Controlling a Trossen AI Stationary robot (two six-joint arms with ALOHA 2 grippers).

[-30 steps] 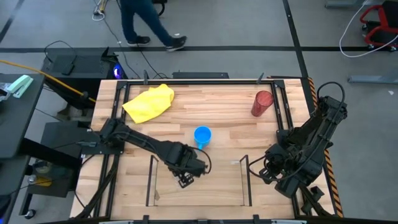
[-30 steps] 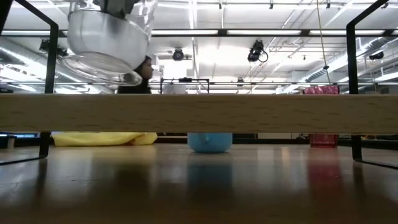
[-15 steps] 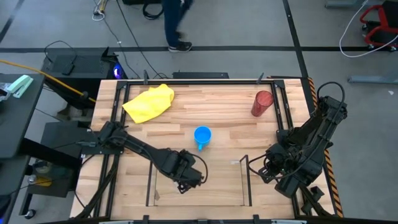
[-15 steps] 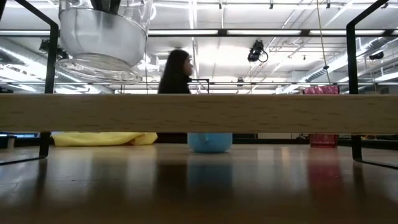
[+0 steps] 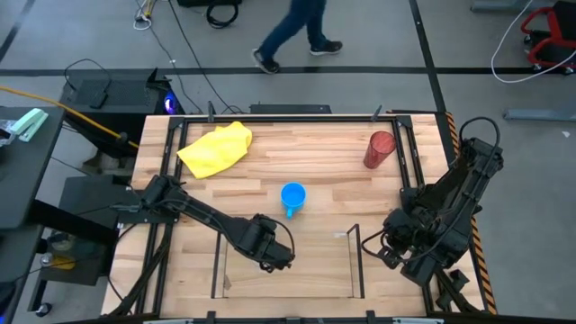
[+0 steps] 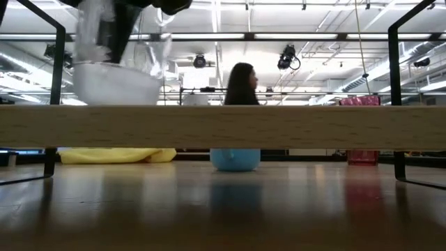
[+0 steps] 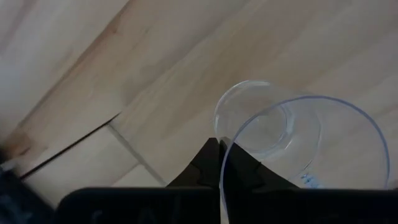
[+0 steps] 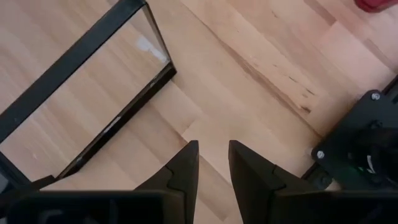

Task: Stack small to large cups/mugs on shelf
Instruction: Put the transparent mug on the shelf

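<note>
The tiny clear cup (image 7: 292, 140) is in my left gripper (image 5: 270, 255), which is shut on it over the left part of the shelf's wood plank (image 6: 279, 127). In the low view the cup (image 6: 115, 82) stands upright, its base at the plank's top edge. The blue mug (image 5: 292, 196) stands on the table beyond the shelf. The dark red tumbler (image 5: 379, 149) stands at the far right. My right gripper (image 8: 213, 158) waits at the table's right side, open by a narrow gap and empty, next to the shelf's right uprights (image 5: 357, 256). My left gripper pinches the clear cup's wall at its rim (image 7: 229, 134), one finger inside the cup and one outside. The fingers come from above, pointing down. The cup is upright below them; I cannot tell whether its base touches the plank.
A yellow cloth (image 5: 216, 148) lies at the far left of the table. The shelf's thin dark uprights (image 5: 220, 261) stand on either side of the plank. A person (image 5: 297, 31) walks past beyond the table's far edge.
My left gripper has gone down toward the shelf plank with the clear cup. The cup, held tilted and higher before, has come upright and now has its base at the plank's top edge. The person behind has walked toward the right.
</note>
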